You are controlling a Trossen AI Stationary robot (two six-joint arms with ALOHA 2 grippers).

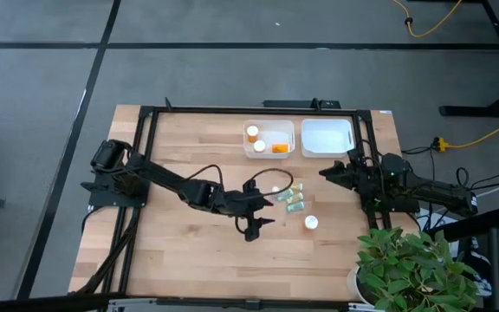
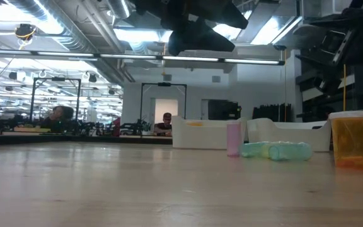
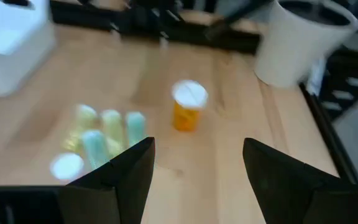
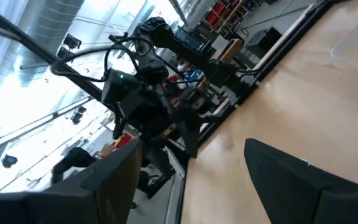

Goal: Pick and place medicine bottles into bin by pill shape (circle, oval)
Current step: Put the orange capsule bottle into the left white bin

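My left gripper [image 1: 265, 212] hovers open and empty above the table's middle, just left of the loose medicine bottles. Its fingers [image 3: 197, 163] point toward an upright orange bottle with a white cap [image 3: 188, 107], which also shows in the high view [image 1: 311, 223]. Several pale green-teal bottles [image 1: 292, 200] lie on their sides in a cluster [image 3: 107, 134] on the table. Two white bins stand at the far side: the left bin [image 1: 257, 152] holds orange bottles, and nothing shows in the right bin [image 1: 326, 139]. My right gripper [image 1: 329, 172] waits open near the right bin, holding nothing.
A potted plant [image 1: 414, 269] in a white pot [image 3: 303, 37] stands at the table's near right corner. A black frame [image 1: 145, 130] runs along the table's edges. Bare wood lies at the near left. People sit in the room beyond the table [image 2: 166, 123].
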